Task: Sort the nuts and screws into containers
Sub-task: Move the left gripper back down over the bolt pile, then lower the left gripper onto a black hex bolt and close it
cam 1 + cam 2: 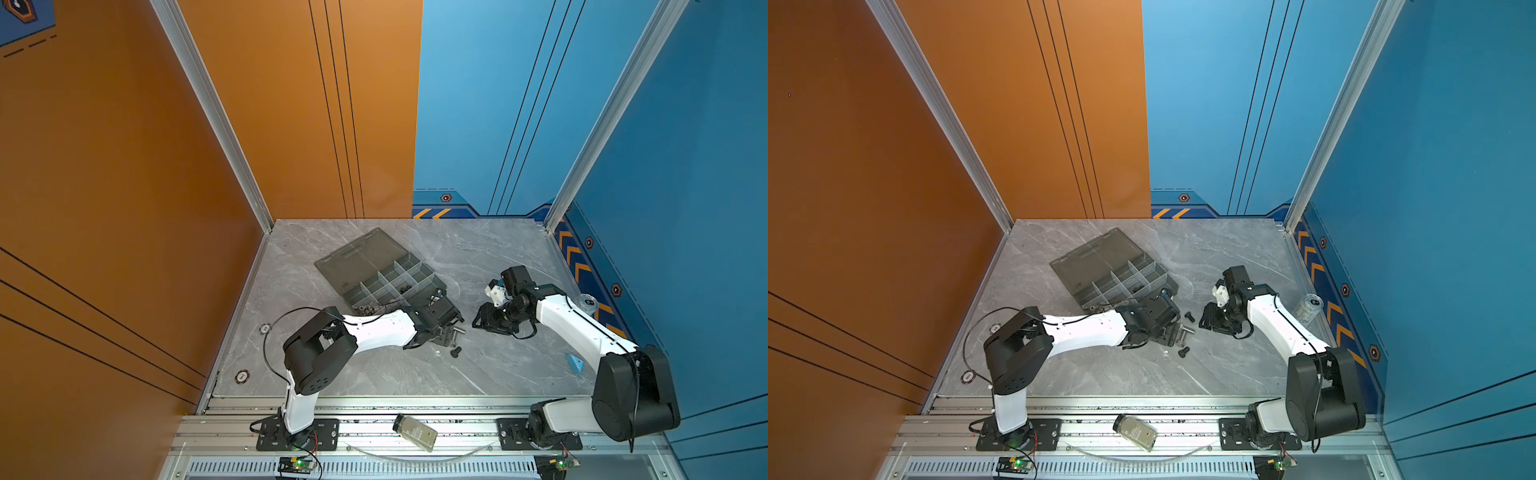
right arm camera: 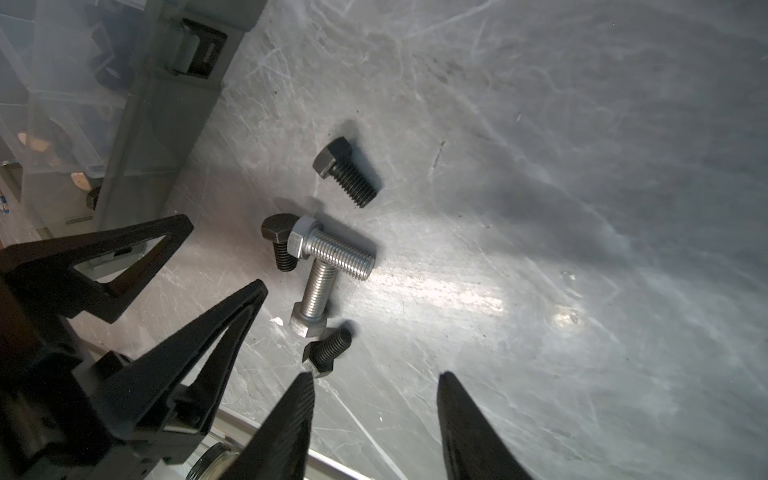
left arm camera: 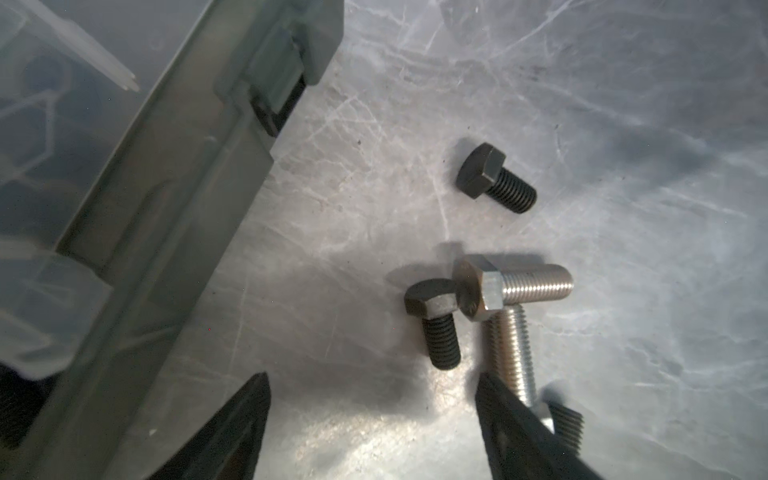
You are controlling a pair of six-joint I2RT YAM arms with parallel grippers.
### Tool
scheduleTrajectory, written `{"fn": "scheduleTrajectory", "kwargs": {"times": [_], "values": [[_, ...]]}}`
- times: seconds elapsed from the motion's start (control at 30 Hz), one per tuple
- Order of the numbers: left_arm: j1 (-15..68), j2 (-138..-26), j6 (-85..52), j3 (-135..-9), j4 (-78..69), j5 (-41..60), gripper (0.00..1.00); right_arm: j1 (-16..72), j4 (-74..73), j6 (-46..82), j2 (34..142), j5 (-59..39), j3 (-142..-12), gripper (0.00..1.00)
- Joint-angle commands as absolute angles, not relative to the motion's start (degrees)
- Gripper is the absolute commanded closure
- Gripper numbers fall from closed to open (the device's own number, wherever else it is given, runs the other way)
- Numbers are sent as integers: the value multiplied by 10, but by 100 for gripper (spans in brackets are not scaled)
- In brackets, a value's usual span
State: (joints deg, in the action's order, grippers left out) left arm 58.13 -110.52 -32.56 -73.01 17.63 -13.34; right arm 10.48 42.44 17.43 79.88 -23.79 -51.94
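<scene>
Now, your left gripper point(image 3: 370, 376) stands spread and empty low over the marble table point(image 3: 623, 166), just beside the organiser box point(image 3: 166, 216). Black hex bolts point(image 3: 494, 178) and two touching silver bolts point(image 3: 523, 286) lie loose outside its cells. Your right gripper point(image 2: 376, 376) hovers near them, likewise parted, holding nothing.

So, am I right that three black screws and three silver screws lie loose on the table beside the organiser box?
Not quite: the right wrist view shows only two silver screws; the three black screws beside the organiser box are as you say.
</scene>
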Motion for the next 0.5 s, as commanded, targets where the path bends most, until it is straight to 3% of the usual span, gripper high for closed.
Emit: {"fn": "scheduleTrajectory", "kwargs": {"times": [0.0,0.47], "values": [[598,-1130,-313,-772,233,-152,20,101,434,167,787,-232,-511,49],[600,-1171,-321,-792,241,-160,22,101,433,169,783,-234,-509,49]]}}
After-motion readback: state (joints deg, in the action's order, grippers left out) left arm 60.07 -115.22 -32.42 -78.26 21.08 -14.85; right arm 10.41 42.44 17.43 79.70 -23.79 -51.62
